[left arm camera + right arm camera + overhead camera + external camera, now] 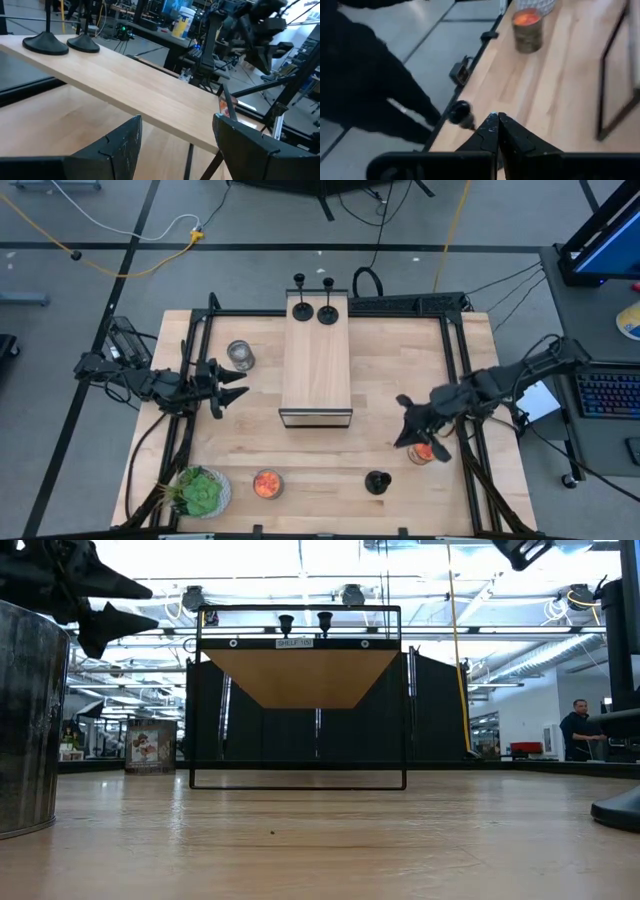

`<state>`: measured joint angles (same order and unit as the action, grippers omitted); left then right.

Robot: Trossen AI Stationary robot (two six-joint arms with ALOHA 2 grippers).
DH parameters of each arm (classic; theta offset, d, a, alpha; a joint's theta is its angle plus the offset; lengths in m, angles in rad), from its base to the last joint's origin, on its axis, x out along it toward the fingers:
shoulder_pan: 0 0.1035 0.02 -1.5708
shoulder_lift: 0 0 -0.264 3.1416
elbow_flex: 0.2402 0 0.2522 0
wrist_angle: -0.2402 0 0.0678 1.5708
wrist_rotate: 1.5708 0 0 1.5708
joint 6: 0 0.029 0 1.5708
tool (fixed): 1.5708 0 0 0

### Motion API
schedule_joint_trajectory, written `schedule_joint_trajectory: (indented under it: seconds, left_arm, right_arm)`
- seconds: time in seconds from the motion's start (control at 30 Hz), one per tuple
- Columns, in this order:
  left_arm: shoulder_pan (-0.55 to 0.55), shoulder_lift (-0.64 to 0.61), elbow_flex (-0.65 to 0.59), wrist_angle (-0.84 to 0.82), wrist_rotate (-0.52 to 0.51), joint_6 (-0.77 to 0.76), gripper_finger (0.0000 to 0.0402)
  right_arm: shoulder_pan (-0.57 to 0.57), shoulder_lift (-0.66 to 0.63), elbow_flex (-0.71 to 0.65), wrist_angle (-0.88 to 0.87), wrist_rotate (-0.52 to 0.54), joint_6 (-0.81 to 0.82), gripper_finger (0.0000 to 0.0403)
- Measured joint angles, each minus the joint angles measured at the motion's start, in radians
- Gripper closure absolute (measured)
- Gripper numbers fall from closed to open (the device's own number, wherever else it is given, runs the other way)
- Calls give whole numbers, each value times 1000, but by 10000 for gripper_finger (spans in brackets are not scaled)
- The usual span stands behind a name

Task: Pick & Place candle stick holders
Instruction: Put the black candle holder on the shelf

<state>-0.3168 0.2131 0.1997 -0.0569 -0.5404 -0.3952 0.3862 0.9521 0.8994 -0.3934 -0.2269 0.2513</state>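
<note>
**Two holders on the shelf, one on the tabletop, both tools empty**

The left tool [238, 385] hangs over the left part of the tabletop [390, 380], pointing toward the wooden shelf [316, 360]. Its two fingers [122, 145] stand wide apart and nothing lies between them; it touches nothing. A glass jar [240, 355] stands just beyond it, toward the far edge.

The right tool [408, 425] hangs over the right part of the tabletop, beside the shelf's near right corner. In the right wrist view its fingers [487, 131] are pressed together with no gap, and they grip nothing. Just beside this tool, near the right edge, stands a jar with an orange candle [422, 451].

Two tall candle stick holders [299, 307] [328, 311] stand upright side by side at the far end of the shelf top, their round bases close together. A third, squat candle stick holder [377, 481] stands on the tabletop near the front edge, not far from the right tool.

Also at the front edge are a second orange candle jar [267, 484] and a green plant in a pot [200, 492] at the left corner.
</note>
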Motion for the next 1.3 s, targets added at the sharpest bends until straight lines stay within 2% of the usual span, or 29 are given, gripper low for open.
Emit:
schedule_joint_trajectory:
  seconds: [0.2, 0.33, 0.53, 0.8, 1.3]
  left_arm:
    - [0, 0, 0, 0, 75, -7, 151]
    - [0, 1, 0, 0, 113, -19, 151]
    - [0, 0, 0, 1, 148, -6, 151]
    - [0, 0, 0, 0, 150, 6, 151]
    - [0, 0, 0, 0, 177, 20, 151]
  right_arm:
    - [99, 139, 181, -220, 97, 22, 403]
    - [137, 246, 309, -361, 102, 37, 403]
    - [180, 382, 441, -456, 96, 51, 403]
    - [185, 476, 513, -461, 96, 121, 403]
    - [176, 498, 514, -481, 65, 254, 401]
